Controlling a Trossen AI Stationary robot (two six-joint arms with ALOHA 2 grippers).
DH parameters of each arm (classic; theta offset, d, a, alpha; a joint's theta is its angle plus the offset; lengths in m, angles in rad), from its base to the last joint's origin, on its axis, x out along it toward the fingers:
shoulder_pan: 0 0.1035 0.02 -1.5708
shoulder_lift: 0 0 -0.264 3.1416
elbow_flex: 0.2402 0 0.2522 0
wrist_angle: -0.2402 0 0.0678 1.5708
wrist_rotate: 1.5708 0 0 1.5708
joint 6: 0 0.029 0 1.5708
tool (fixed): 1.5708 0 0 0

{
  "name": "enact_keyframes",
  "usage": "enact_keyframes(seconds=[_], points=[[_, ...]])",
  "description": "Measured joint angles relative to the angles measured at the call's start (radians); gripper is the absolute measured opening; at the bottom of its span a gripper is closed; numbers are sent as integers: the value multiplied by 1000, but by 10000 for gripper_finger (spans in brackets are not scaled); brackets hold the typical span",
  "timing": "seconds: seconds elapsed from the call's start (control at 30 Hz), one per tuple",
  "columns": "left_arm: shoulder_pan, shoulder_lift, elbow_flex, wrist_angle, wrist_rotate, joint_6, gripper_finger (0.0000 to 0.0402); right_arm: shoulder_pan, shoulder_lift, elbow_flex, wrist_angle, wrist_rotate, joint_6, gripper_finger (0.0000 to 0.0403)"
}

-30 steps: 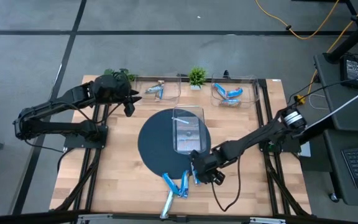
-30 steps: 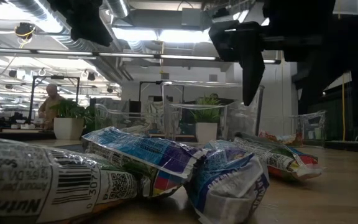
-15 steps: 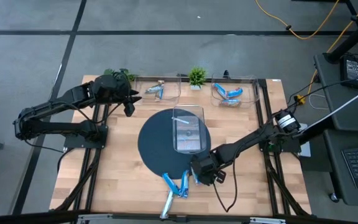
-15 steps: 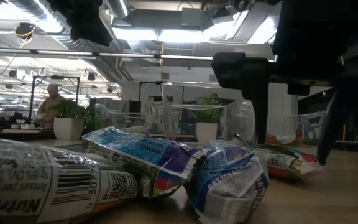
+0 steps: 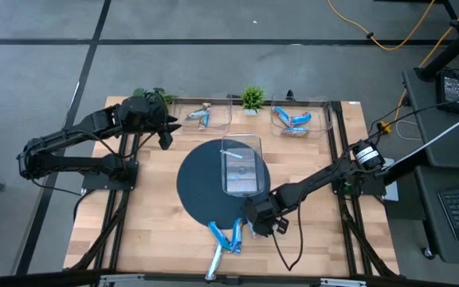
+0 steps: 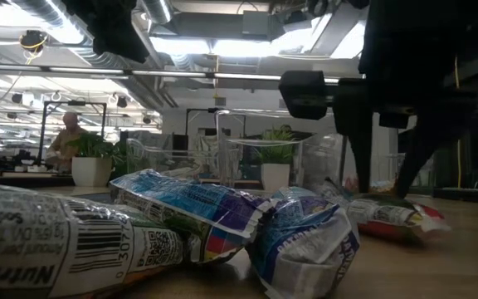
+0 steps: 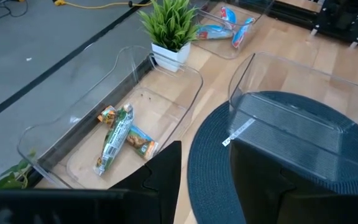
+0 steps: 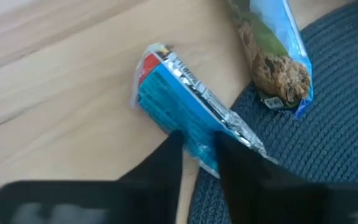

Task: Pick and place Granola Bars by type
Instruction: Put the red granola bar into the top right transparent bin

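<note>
Right gripper point(image 8: 197, 152) closing onto blue-red bar point(image 8: 185, 112) beside mat point(image 8: 328, 137).

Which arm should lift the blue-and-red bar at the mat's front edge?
Right. The right hand is already down with its fingers around the blue-and-red bar, while the left hand hangs far off by the back-left bin.

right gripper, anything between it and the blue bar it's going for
Nothing visible. The right gripper is already down on the blue bar, fingers either side of its end at the mat edge.
</note>
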Motion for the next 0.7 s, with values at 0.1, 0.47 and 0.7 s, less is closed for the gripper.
enact_keyframes(seconds=[0.1,0.47,0.7], points=[[0,0,0,-3,0,0,128,-1,0,-1,11,-25,1,45],[0,0,0,-4,0,1,127,-4,-42,-2,-44,-39,12,6],[0,0,0,-4,0,18,128,2,-139,-2,-77,96,66,5]])
